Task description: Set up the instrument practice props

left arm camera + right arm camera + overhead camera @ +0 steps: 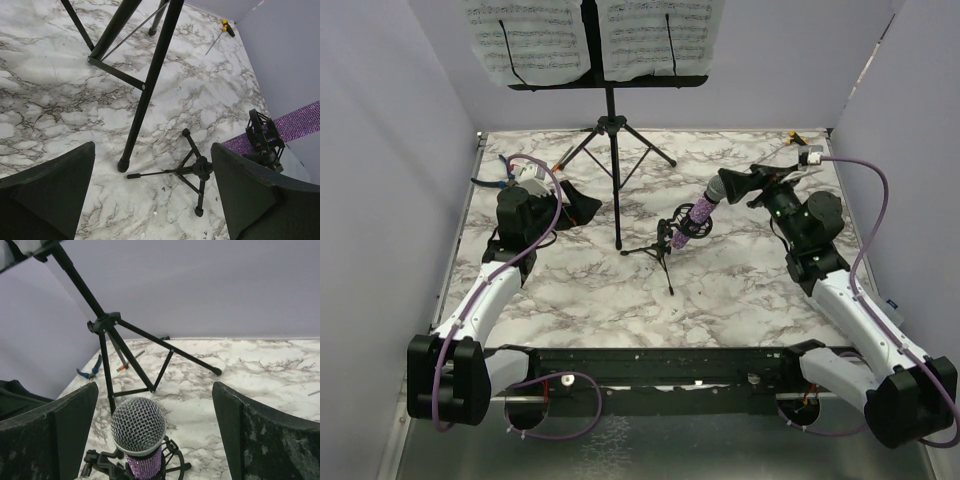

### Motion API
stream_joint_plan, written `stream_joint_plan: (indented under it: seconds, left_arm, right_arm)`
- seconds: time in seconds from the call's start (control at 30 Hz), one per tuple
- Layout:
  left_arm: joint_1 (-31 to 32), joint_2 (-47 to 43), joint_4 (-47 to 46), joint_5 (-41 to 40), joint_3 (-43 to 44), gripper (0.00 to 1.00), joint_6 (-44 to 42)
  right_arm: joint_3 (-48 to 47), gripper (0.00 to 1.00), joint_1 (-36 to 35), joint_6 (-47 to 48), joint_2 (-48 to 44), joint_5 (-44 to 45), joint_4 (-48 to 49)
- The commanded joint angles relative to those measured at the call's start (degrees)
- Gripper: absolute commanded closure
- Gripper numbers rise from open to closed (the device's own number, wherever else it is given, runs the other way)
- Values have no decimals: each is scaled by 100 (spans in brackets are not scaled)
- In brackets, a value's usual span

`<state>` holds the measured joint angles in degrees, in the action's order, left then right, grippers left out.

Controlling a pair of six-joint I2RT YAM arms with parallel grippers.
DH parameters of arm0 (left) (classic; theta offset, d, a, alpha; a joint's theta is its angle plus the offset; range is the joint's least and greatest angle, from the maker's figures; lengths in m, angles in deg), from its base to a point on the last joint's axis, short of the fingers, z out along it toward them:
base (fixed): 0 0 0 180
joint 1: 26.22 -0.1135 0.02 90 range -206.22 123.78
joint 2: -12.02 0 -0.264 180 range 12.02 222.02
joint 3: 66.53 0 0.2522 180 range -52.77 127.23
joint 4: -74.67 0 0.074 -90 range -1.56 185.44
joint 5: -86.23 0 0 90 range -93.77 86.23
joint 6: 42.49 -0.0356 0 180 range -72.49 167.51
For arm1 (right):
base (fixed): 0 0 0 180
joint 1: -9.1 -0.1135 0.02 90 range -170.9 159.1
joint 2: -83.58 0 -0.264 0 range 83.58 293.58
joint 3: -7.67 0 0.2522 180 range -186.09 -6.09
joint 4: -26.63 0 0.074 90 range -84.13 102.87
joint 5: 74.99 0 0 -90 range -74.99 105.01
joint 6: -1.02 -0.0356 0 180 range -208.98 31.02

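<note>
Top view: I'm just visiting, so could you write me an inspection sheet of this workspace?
Surface: marble-pattern table.
Job's things: music stand upright at the back, sheets on it; microphone in the mic stand, mid-table.
Clutter: pliers far left; yellow-handled tool far right.
Grippers: left gripper open, empty; right gripper open, just right of the microphone's head.
Cables: purple cables along both arms.
Surroundings: plain lavender walls.

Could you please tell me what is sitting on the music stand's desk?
White sheet-music pages lie across the music stand's desk, pinned by thin black arms. They cover the desk's face; only its centre strip and bottom lip show.
</note>
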<state>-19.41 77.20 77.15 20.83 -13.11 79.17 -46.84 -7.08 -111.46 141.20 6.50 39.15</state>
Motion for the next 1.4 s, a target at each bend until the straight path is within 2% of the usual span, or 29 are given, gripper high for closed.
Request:
stream_joint_plan:
  seconds: [0.0,0.27,0.43,0.57,0.73,0.9,1.07,1.17,1.3,1.37]
  left_arm:
    - [-33,14,-58,73,33,1,1]
    - [192,-118,696,-752,267,1,-476]
    - [510,-240,1078,-1531,388,1,-923]
    - [872,-321,1433,-2365,518,1,-1191]
    - [1524,-386,1454,-3721,508,1,-1111]
    - [1632,-254,1024,-3963,427,1,-975]
    - [1632,-354,-62,-4087,-42,1,-985]
    - [1627,-449,-780,-3894,-388,1,-1155]
    - [1624,-479,-1240,-3867,-709,1,-1483]
    - [1622,-483,-1464,-3887,-865,1,-1633]
  right_arm:
    - [-523,0,-25,-71,18,347,-556]
    - [-1011,0,71,-296,397,613,-1196]
    - [-972,0,487,-604,554,457,-1330]
    - [-766,0,1116,-943,542,-12,-1261]
    - [-479,0,1588,-1004,416,-36,-1366]
    - [-97,0,1837,-1005,276,312,-1442]
    - [426,0,1847,-931,61,756,-1325]
    - [962,0,1842,-888,-208,1345,-1099]
    - [1496,0,1840,-827,-671,2126,-1034]
    - [1710,0,1840,-596,-890,2162,-1037]
